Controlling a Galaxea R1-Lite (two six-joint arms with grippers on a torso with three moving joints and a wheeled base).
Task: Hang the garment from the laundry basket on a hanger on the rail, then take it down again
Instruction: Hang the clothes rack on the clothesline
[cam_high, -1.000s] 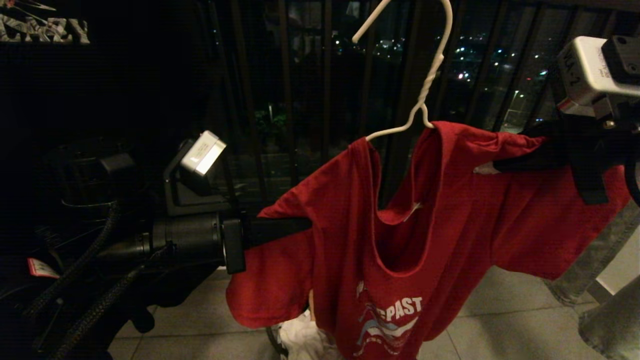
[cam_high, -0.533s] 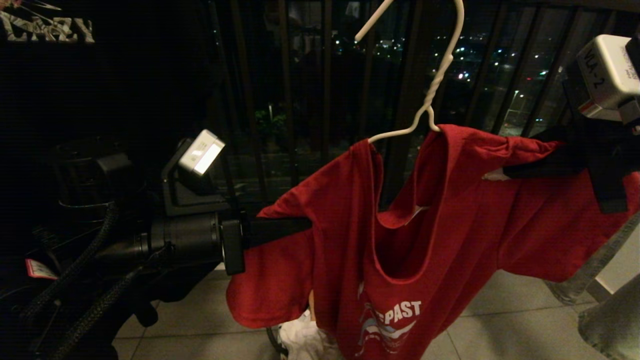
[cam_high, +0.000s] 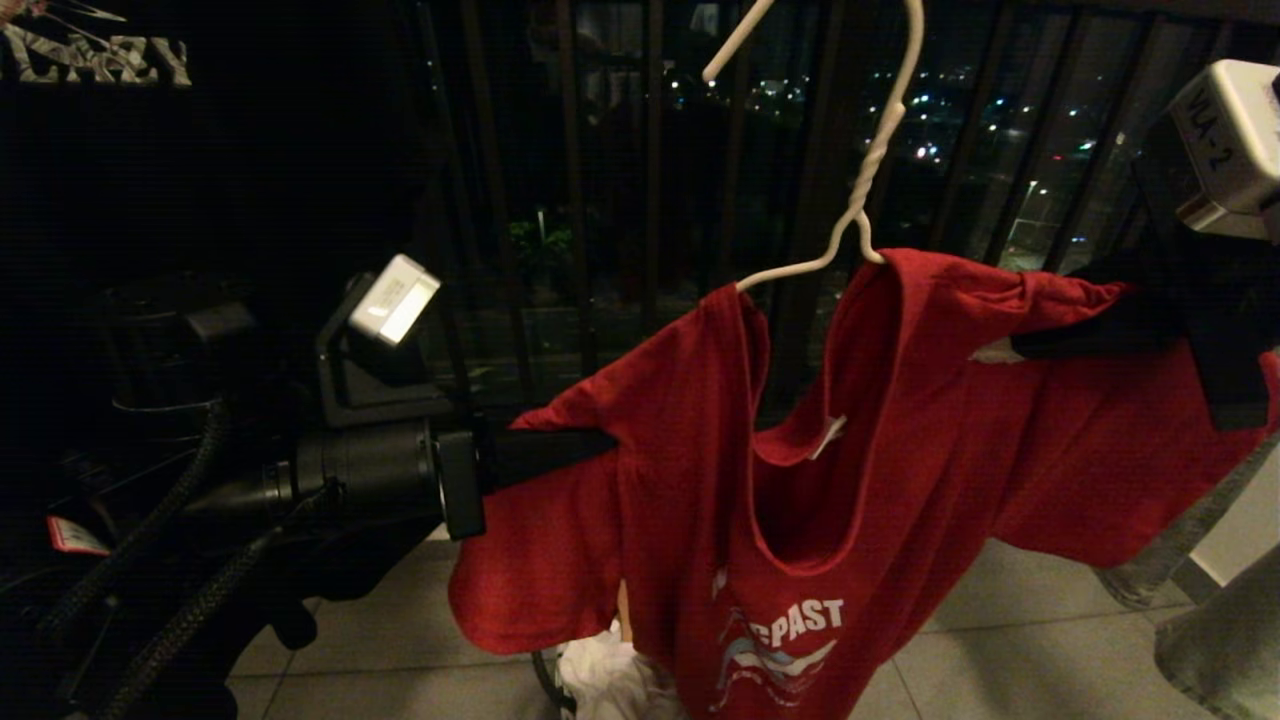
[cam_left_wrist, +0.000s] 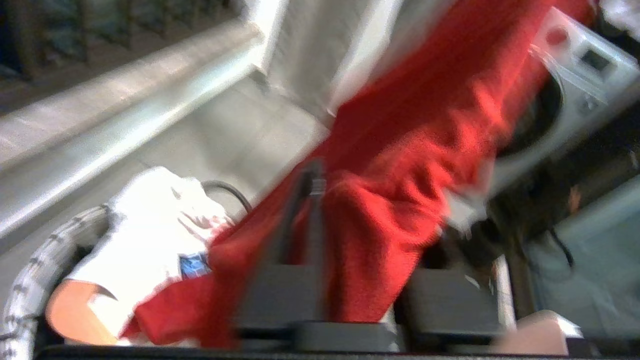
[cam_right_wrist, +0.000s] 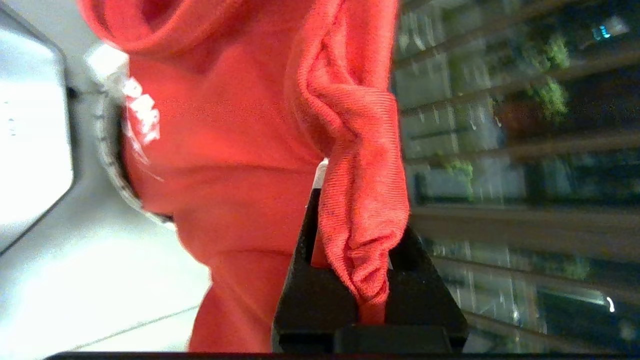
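Head view: the garment (cam_high: 880, 440) hangs on the hanger (cam_high: 850, 210), whose wire runs through the neck opening; the hanger's hook rises out of the top of the picture, so the rail itself is not seen. The left gripper (cam_high: 590, 450) reaches in level at the shirt's left shoulder, its tip hidden by cloth. The right gripper (cam_high: 1000, 352) is at the other shoulder, with its own pale fingertip showing. The laundry basket (cam_high: 545, 675) sits on the tiled floor below, mostly hidden.

Left wrist view: blurred. Red cloth lies between the dark fingers (cam_left_wrist: 310, 220) of the left gripper (cam_left_wrist: 350, 280); whether they pinch it or have parted cannot be told. The basket's patterned rim (cam_left_wrist: 25, 280) holds a white T-shirt (cam_left_wrist: 145, 220).

Right wrist view: the right gripper (cam_right_wrist: 350, 260) is clamped shut on a bunched fold of the garment (cam_right_wrist: 225, 150).

Risk, as a judgement: the collar sags low and the shirt sits unevenly. A sideways pull from the clamped right side could drag the cloth off the wire's end, or tip the hanger off its support.
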